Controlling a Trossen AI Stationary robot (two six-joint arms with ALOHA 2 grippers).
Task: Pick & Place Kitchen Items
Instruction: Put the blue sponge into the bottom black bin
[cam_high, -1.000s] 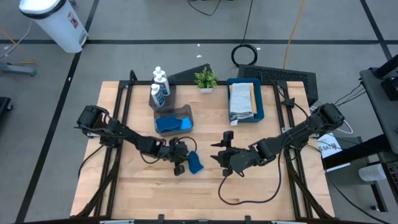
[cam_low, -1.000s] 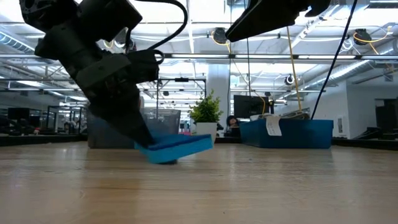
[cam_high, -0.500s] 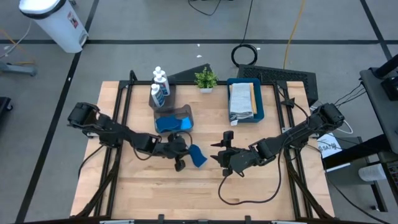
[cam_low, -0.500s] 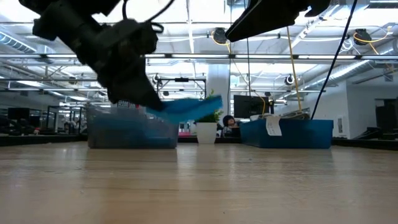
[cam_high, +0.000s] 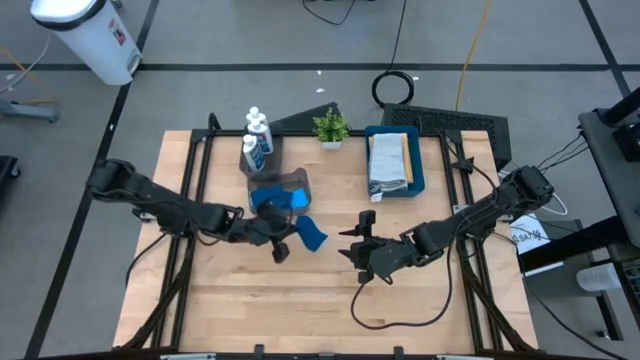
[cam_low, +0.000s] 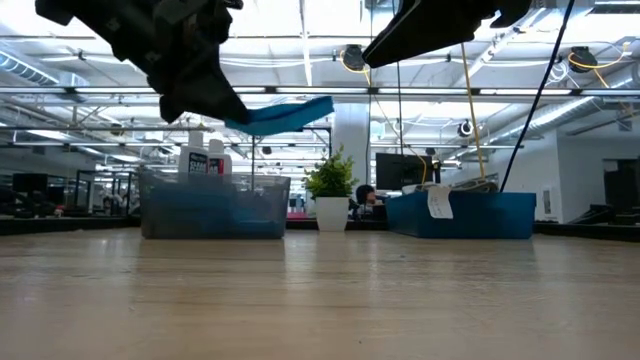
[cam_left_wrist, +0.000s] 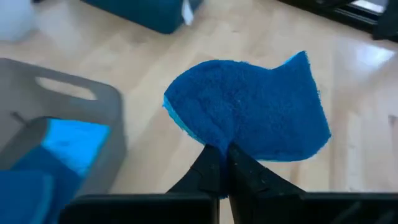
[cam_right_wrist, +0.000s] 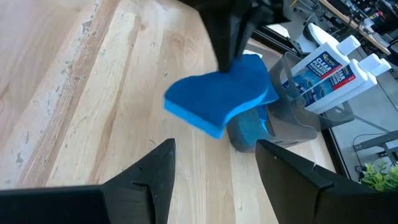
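My left gripper (cam_high: 292, 233) is shut on a wavy-edged blue sponge (cam_high: 311, 236), held well above the table just on the near-right side of the grey bin (cam_high: 296, 178). The sponge also shows in the low view (cam_low: 281, 113) and the left wrist view (cam_left_wrist: 249, 112). More blue sponges (cam_left_wrist: 68, 144) lie in the bin. White bottles with blue labels (cam_high: 257, 135) stand at the bin's far side. My right gripper (cam_high: 347, 244) is open and empty, to the right of the sponge, its fingers (cam_right_wrist: 149, 174) facing it. My left gripper pinches the sponge's edge at one end (cam_left_wrist: 219, 144) between its two fingers. The fingers come from the table's left, slanting down. The sponge sticks out past the fingertips toward the right, nearly level and lifted clear of the table.
A blue tray (cam_high: 418, 172) with folded cloths (cam_high: 388, 160) stands at the far right. A small potted plant (cam_high: 331, 127) stands at the far edge between the bin and the tray. Bare wood lies along the near half of the table.
My left gripper has risen and gone toward the far edge and the grey bin, still shut on the sponge. The sponge, whose lower end rested tilted on the table, is now lifted clear and nearly level.
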